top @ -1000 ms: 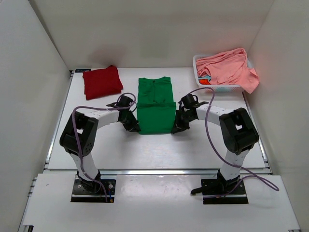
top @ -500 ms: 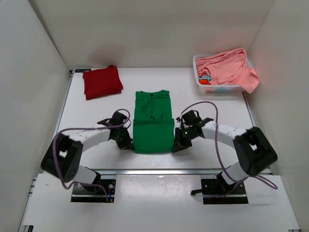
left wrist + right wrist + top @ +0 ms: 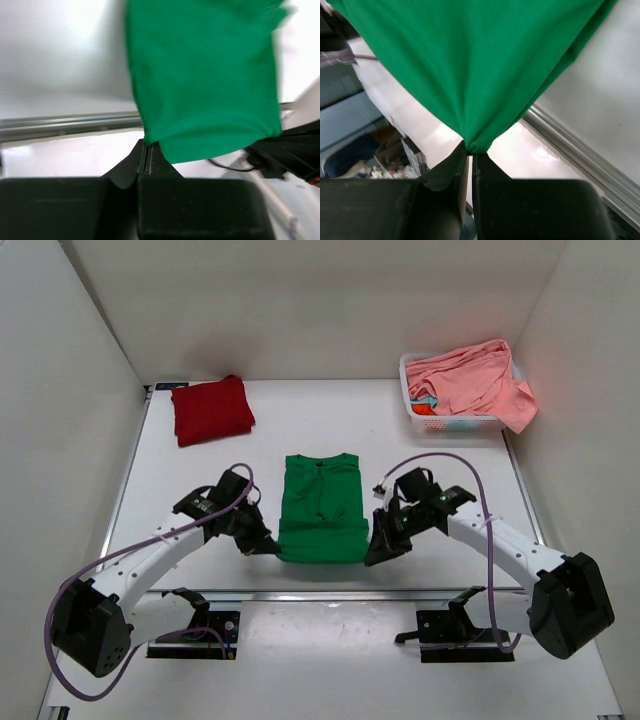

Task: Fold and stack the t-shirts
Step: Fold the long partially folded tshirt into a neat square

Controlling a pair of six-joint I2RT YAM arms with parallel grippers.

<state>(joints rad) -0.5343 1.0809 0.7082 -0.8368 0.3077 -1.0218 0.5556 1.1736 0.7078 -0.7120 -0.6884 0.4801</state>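
Cloth: soft green t-shirt [image 3: 320, 510], folded rectangle | left tool [image 3: 271, 545], right tool [image 3: 374, 554]: pinching its near corners

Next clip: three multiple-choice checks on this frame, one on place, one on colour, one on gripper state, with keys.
1. Where is the pink shirt? A) in the basket B) under the left arm C) on the floor
2. What colour is the folded shirt at far left? A) green B) blue C) red
3. The left gripper and right gripper are: A) both open B) both shut on the green shirt C) one open
Key: A, it spills over the basket's rim; C, plainly dark red; B, each wrist view shows closed fingers pinching a corner.
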